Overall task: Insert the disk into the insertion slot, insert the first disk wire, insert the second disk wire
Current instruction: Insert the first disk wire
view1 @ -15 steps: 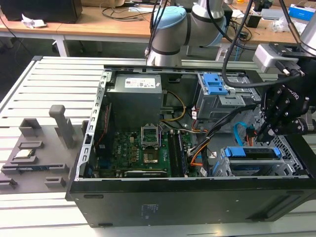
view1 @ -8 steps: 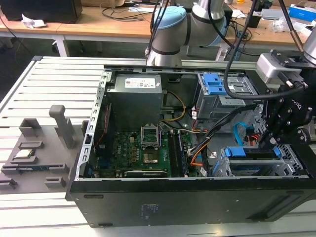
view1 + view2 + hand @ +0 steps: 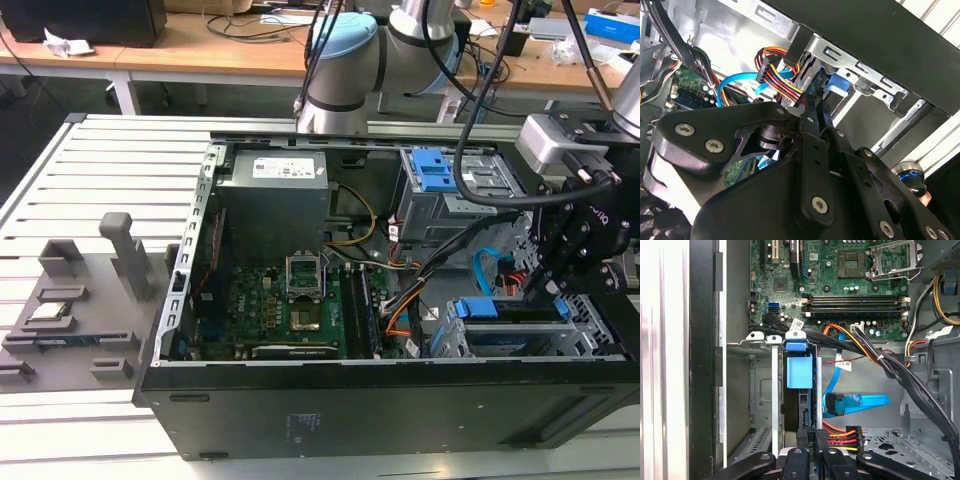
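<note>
Gripper, exterior view: the gripper [image 3: 533, 292] hangs from the robot arm [image 3: 345, 60] over the corner of the open computer case [image 3: 300, 410] on the exterior view's right, its tips dipped inside.
Disk, exterior view: the disk [image 3: 478, 308] sits in the insertion slot [image 3: 590, 325], its blue frame showing just beside the gripper's tips.
Wires, exterior view: the second disk wire [image 3: 487, 265] loops up beside the gripper; red strands of the first disk wire [image 3: 512, 285] show between that loop and the tips.
Other parts, exterior view: the motherboard [image 3: 300, 300] lies mid-case, the power supply [image 3: 275, 200] beyond it, and the drive cage [image 3: 440, 190] with blue latches behind the slot.
Gripper, second wrist view: the gripper [image 3: 810, 107] has its fingers [image 3: 807, 150] drawn together, pinching the end of the first disk wire [image 3: 785, 82] right at the disk [image 3: 837, 82].
Slot, second wrist view: the insertion slot [image 3: 860, 70] frames the disk; the second disk wire [image 3: 737, 80] curves free nearby.
Gripper, first wrist view: the gripper [image 3: 812, 442] is pressed together at the black plug of the first disk wire [image 3: 842, 437], against the disk's edge.
Disk, first wrist view: the disk [image 3: 799, 371] stands seated in the insertion slot [image 3: 757, 390].
Ribbon, first wrist view: the second disk wire [image 3: 860, 402] lies loose beside the disk, its plug apart from it; the motherboard [image 3: 850, 285] lies beyond.
</note>
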